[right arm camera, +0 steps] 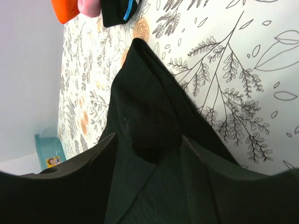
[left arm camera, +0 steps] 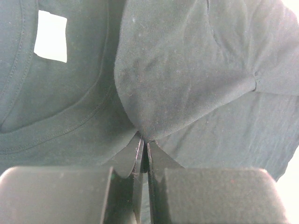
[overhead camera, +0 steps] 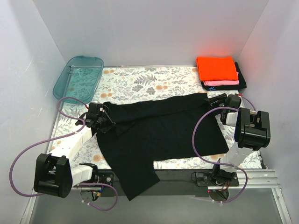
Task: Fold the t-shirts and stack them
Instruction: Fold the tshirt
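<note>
The table (overhead camera: 140, 79) fills the middle of the top view, its surface printed with grey leaves and orange flowers. A large black t-shirt (overhead camera: 159, 130) lies spread across it from centre-left to centre-right, with one part hanging over the table's front edge at the lower middle of the frame. In the upper left a teal tub (overhead camera: 79, 77) sits on the corner, partly past the edge, and in the upper right a folded black t-shirt with a light-blue mark (overhead camera: 224, 87) rests on the surface.

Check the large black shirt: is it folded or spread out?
Mostly spread. The large black t-shirt lies flat across the table, one corner hanging over the near edge; only the far side is folded in along its length, with its sleeve.
</note>
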### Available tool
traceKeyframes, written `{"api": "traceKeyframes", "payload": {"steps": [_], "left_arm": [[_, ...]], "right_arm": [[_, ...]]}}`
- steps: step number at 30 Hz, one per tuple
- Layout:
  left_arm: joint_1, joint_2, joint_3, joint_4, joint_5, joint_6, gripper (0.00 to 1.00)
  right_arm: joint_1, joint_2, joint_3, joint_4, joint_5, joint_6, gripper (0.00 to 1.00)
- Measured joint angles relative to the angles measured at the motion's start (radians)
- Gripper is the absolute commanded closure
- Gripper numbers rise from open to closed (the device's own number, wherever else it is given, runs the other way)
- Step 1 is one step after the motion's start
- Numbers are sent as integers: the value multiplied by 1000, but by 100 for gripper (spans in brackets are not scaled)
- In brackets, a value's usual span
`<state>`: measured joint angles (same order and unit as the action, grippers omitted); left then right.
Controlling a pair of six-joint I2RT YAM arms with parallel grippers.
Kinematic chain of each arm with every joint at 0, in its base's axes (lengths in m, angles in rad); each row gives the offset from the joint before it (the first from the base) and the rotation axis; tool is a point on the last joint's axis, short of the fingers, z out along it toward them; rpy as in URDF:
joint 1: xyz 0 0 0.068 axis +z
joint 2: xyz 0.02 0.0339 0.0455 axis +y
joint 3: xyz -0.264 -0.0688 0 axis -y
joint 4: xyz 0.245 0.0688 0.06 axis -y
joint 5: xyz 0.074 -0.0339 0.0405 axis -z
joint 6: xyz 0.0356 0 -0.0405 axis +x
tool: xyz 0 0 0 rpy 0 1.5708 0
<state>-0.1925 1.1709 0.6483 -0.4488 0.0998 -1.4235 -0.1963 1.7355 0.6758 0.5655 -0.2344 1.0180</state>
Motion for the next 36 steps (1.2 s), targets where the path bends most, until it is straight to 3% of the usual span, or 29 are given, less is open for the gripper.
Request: {"api": "traceKeyframes", "payload": {"steps": [5, 13, 16, 17, 20, 36], "left_arm": [[3, 2, 0, 0, -1, 5, 100], [6, 2, 0, 0, -6, 7, 100], [11, 2, 0, 1, -8, 10, 100], [14, 2, 0, 1, -8, 10, 100], [21, 2, 0, 1, -8, 10, 100], [41, 4, 9, -12, -14, 5, 100]], "right_arm": [[0, 42, 16, 22, 0, 34, 42], [0, 51, 30, 39, 0, 55, 55], [0, 54, 41, 43, 3, 54, 69], [0, 54, 44, 45, 3, 53, 80], [0, 54, 51, 44, 3, 45, 99], [-13, 47, 32, 44, -22, -37, 99]]}}
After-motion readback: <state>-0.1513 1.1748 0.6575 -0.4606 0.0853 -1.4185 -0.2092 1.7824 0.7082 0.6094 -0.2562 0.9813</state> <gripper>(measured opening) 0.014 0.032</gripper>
